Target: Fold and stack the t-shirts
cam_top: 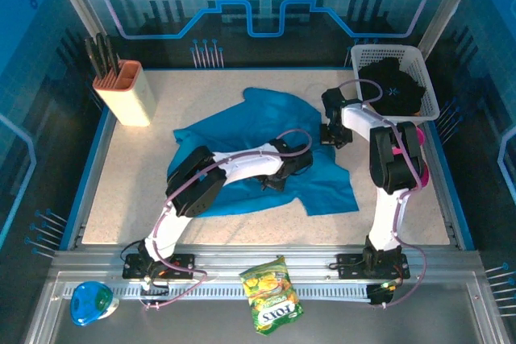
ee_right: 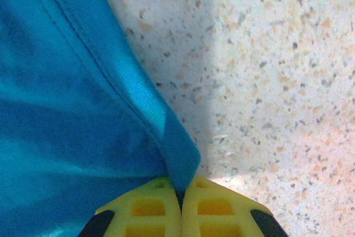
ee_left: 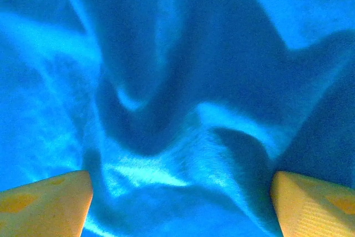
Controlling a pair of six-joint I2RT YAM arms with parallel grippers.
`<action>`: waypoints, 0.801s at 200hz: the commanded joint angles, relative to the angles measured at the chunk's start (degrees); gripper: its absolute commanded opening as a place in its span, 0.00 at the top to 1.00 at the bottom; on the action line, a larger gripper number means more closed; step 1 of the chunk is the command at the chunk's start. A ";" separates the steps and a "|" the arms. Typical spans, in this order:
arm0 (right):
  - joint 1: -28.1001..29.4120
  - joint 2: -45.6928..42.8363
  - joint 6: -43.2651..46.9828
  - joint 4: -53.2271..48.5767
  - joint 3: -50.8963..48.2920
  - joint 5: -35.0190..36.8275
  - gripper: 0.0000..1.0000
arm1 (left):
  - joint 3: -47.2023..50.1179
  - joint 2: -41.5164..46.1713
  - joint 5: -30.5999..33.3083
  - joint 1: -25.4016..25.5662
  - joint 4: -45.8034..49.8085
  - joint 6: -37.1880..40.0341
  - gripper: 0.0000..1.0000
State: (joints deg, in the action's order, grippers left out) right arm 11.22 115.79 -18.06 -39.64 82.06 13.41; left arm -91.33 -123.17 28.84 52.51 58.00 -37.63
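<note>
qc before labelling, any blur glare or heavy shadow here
Left wrist: teal t-shirt in soft focus, deep shadows in its folds. Right wrist: sharp, hem stitching clear, shadow band on the table beside it. Top external: sharp, blue cast on the walls.

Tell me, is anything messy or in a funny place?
Yes. A yellow-green snack packet lies on the metal rail at the near edge, an odd spot for food. The teal t-shirt lies rumpled on the table.

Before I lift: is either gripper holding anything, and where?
The right gripper is shut on the teal t-shirt, pinching its hemmed edge between the fingertips. The left gripper is open, holding nothing.
</note>
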 commanded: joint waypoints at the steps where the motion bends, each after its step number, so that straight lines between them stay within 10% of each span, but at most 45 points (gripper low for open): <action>1: -0.57 1.49 3.13 -2.40 4.57 2.42 1.00 | 8.97 0.23 -1.06 -0.30 0.99 -2.53 0.15; 55: -0.59 4.12 11.72 -0.93 11.06 8.25 1.00 | 17.83 3.53 -0.29 -0.30 -3.18 -1.92 0.16; 80: -0.53 4.21 11.58 -1.67 11.85 8.10 0.56 | 15.55 4.06 -0.52 -0.14 -4.03 0.05 0.13; 100: -0.53 2.02 9.43 -2.73 10.42 7.19 0.44 | 11.72 4.93 -0.32 0.39 -3.97 2.07 0.07; 160: 2.15 -10.75 1.22 -2.94 -3.75 0.41 0.65 | -1.83 13.13 4.24 1.05 -0.84 6.59 0.01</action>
State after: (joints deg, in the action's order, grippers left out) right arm 11.55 110.85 -12.51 -41.60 83.00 16.56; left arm -88.09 -115.55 30.74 53.34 54.04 -34.02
